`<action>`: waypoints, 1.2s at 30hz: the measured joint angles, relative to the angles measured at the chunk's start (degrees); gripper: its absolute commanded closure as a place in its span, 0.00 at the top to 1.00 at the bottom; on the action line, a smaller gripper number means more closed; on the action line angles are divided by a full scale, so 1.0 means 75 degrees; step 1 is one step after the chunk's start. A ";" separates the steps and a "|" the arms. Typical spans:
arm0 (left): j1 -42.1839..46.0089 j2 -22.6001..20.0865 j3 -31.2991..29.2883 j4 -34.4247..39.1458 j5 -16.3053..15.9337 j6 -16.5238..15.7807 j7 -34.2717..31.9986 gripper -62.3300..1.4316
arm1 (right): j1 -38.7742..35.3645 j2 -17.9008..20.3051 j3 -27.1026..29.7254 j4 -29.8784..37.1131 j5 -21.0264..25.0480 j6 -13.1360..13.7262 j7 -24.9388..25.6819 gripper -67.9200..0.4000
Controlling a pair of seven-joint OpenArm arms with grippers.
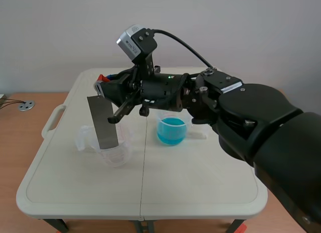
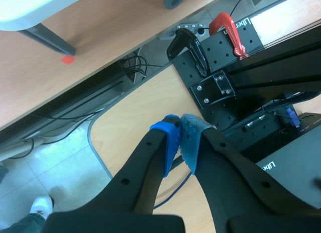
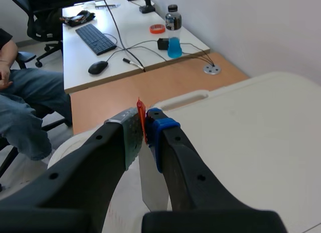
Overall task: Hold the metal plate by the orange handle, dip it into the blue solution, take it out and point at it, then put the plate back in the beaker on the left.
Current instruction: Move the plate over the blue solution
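Right gripper (image 3: 145,128): clamped on the orange handle (image 3: 141,116), one pad on each side of it; the arm comes in from the right and reaches past the middle of the table.

Metal plate (image 1: 104,123): hangs from the handle, slightly tilted. Its lower end is inside the clear beaker (image 1: 125,142) on the left; whether it touches the bottom cannot be told.

Blue solution (image 1: 171,126): sits in its own small beaker near the clear one, on the right arm's side. The plate is well clear of it.

Left gripper (image 2: 180,137): fingers together on nothing, the blue pads (image 2: 168,142) meeting. It is off the table (image 1: 190,183), over a wooden surface beside a black mounting plate (image 2: 215,82), and is not visible in the scene view.

Done so far: the hold on the handle is secure.

Not shown: whether the dip and the pointing have happened. The plate's surface gives no clear sign of wetting.

Judged stage: either the plate is only just being lifted out, with the dip, pointing and return all to come, or it is being set back, with only the release left. The idle left gripper fits both.

Surroundings: a seated person (image 3: 20,107) and a desk with a keyboard (image 3: 95,38) lie beyond the table.
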 measured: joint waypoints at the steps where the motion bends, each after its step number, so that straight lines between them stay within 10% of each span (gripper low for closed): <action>1: 0.0000 0.0000 0.0000 0.0000 0.0000 0.0000 0.0000 0.04 | 0.0000 0.0000 0.0000 0.0090 0.0000 0.0000 0.0000 0.02; 36: 0.0000 -0.0006 0.0000 0.0000 0.0000 0.0000 -0.0099 0.04 | -0.0615 0.1300 0.1874 0.4191 0.0883 0.0038 -0.1504 0.02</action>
